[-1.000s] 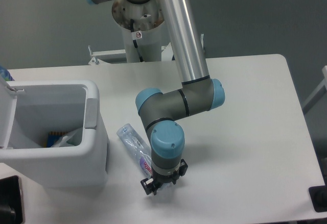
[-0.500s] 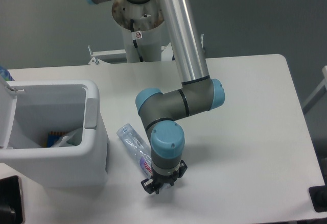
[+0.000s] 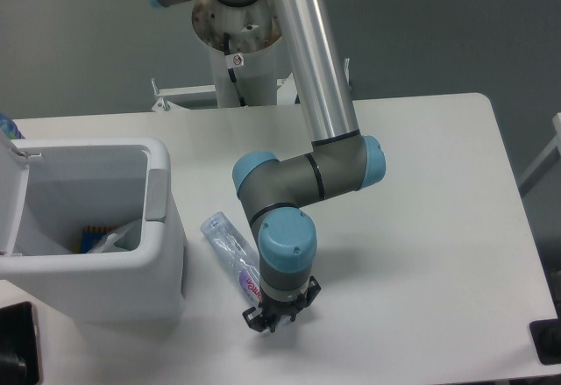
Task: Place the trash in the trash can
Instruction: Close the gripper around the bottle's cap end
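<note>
I see the worktop (image 3: 421,227) unchanged since a second ago. The trash can (image 3: 96,288) sits at its left edge with the lid up, and a wrapper (image 3: 118,238) lies inside, where it was. The bottle (image 3: 230,249) lies on the worktop just right of the can, unmoved, its lower end hidden under the wrist. The end effector (image 3: 272,317) is down at that end, its fingers drawn closer together than before; I cannot tell whether they grip the bottle.
</note>
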`<act>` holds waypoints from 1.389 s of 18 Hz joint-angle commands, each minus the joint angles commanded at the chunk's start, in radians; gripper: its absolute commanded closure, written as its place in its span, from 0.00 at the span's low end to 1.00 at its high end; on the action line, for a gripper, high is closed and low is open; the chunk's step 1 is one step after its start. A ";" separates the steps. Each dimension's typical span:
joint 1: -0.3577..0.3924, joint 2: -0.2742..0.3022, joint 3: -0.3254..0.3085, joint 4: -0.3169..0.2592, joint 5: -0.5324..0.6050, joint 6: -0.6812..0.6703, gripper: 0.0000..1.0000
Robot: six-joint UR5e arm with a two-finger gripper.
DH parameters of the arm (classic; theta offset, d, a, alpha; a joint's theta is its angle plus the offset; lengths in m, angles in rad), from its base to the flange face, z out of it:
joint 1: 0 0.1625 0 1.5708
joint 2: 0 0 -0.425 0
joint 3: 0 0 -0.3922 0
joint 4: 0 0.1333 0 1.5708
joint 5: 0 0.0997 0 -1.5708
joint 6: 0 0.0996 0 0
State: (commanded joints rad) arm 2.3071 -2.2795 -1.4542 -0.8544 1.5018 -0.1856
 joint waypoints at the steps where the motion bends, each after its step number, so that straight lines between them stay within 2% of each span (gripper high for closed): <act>1: 0.000 0.000 0.000 0.000 0.000 0.000 0.57; 12: 0.000 0.005 0.000 0.000 0.000 0.000 0.71; 20: 0.000 0.009 0.002 -0.002 0.015 0.002 0.75; 25: 0.012 0.055 0.032 0.002 0.012 0.012 0.75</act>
State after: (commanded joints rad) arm 2.3193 -2.2244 -1.4221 -0.8529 1.5140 -0.1733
